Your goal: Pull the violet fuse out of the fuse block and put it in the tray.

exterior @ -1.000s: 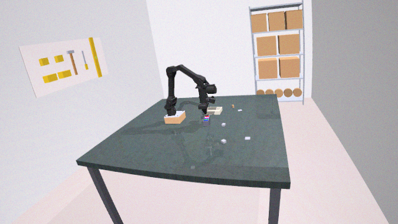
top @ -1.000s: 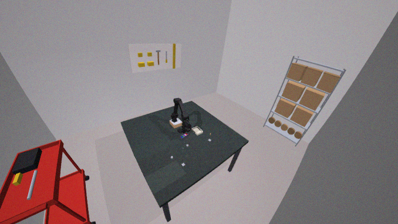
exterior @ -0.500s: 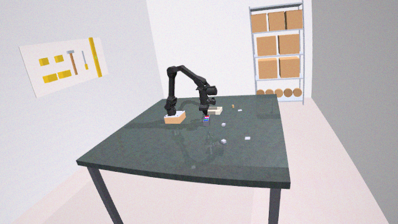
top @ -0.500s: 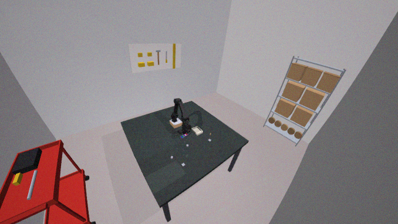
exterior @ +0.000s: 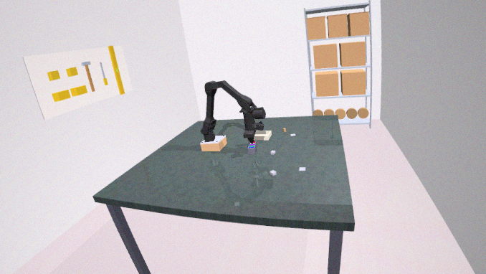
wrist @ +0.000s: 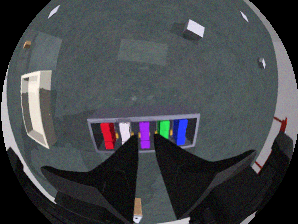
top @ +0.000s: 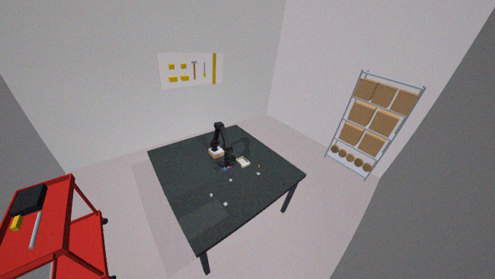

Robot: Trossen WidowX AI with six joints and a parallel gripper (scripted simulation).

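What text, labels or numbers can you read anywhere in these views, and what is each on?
None: no readable text in any view.
Fuses in the fuse block: plain coloured bodies, no ratings visible.
Wall board: tools and yellow blocks only, no lettering.
Shelf boxes: blank faces.
Tray and red cart: no markings visible.
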